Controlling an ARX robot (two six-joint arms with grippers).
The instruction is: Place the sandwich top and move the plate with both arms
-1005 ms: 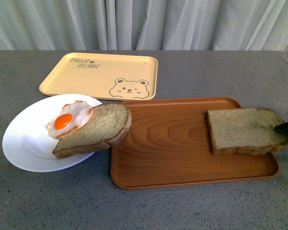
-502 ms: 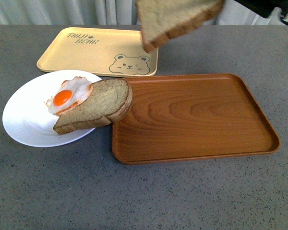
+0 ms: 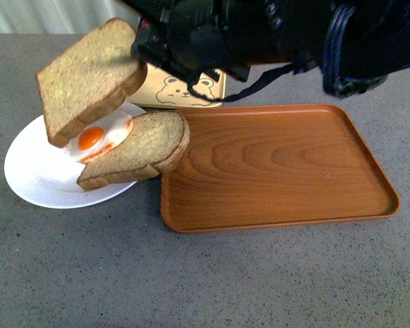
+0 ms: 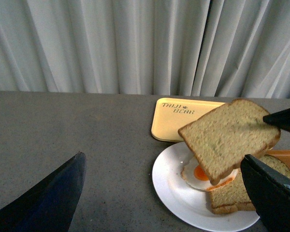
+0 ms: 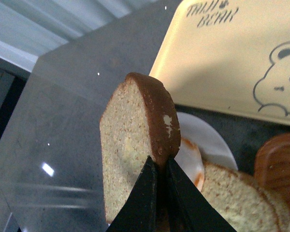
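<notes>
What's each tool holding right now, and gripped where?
Right tool pinches the sandwich top by its crust edge, above the plate. Left tool is open, holding nothing.

The right end effector clamps one edge of the sandwich top, which hangs tilted from it. Directly beneath sits the plate with a fried egg and a smaller slice; the wooden tray lies off to its side.

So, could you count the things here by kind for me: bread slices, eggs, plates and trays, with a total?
Bread slices: 2, the sandwich top held in the right gripper, and the lower slice
Fried egg: 1
White plate: 1
Trays: 2, the yellow tray and the brown wooden tray
Total: 6
</notes>
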